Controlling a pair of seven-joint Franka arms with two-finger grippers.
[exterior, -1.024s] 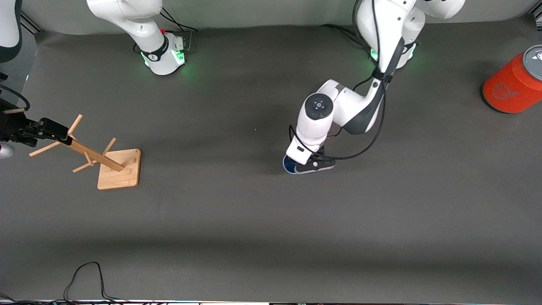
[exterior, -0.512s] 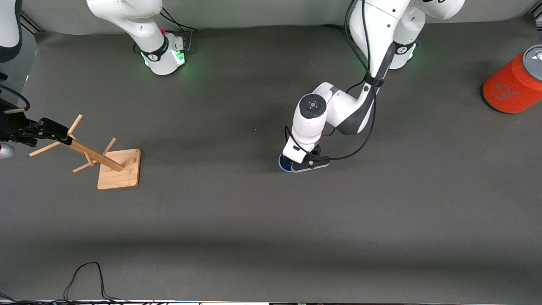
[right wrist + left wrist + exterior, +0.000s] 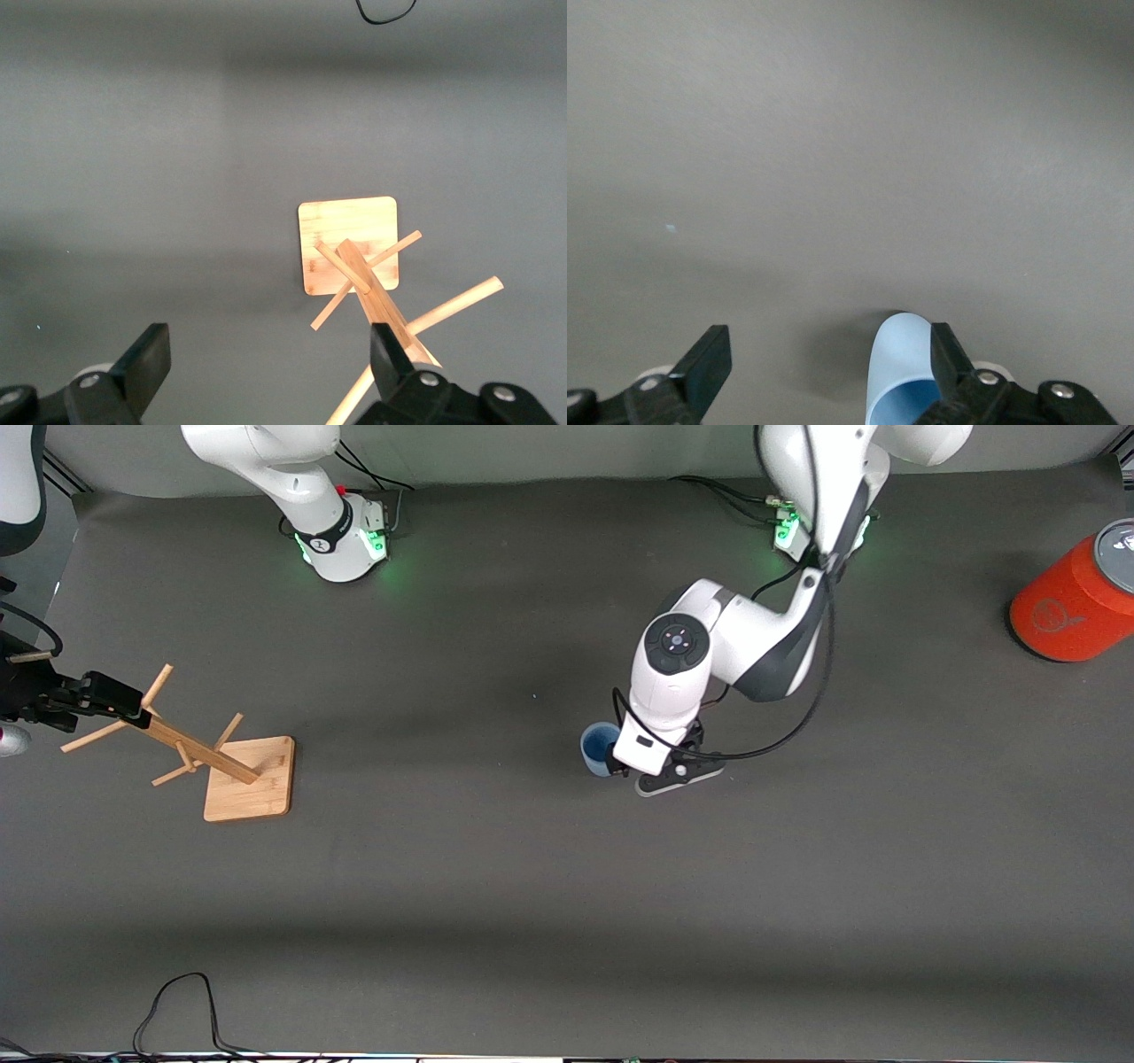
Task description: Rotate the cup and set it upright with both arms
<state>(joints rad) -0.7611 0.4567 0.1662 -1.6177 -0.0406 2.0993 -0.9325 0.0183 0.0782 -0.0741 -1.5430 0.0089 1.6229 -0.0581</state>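
Front view: the cup (image 3: 601, 747) stands upright on the dark table (image 3: 532, 886), open mouth up, about midway between the two arms' ends of the table.
Cup: pale blue, plain, no handle, blue inside showing from above.
Left arm: it reaches down from its base at the top of the front view, wrist bent over the mat right beside the cup.
Left gripper (image 3: 660, 766): well up over the table, just beside the cup on the side toward the left arm's end.
Left fingers: spread wide apart, and the cup is not between them. In the left wrist view, the cup (image 3: 902, 367) shows against the inner face of one finger (image 3: 943, 354), while the other finger (image 3: 709, 361) stands well off with bare mat in the gap.
Contact: whether that finger actually touches the cup wall, I can't tell.
Right arm: waiting, out at its own end of the table.
Right gripper (image 3: 266, 367): up above the wooden rack (image 3: 359, 266), fingers wide open and gripping nothing.
Rack: the wooden rack (image 3: 204, 753) stands on its square base, pegs sticking out, well apart from the cup.
Orange-red cylinder (image 3: 1072, 598): at the left arm's end of the table, grey top, well away from the cup.
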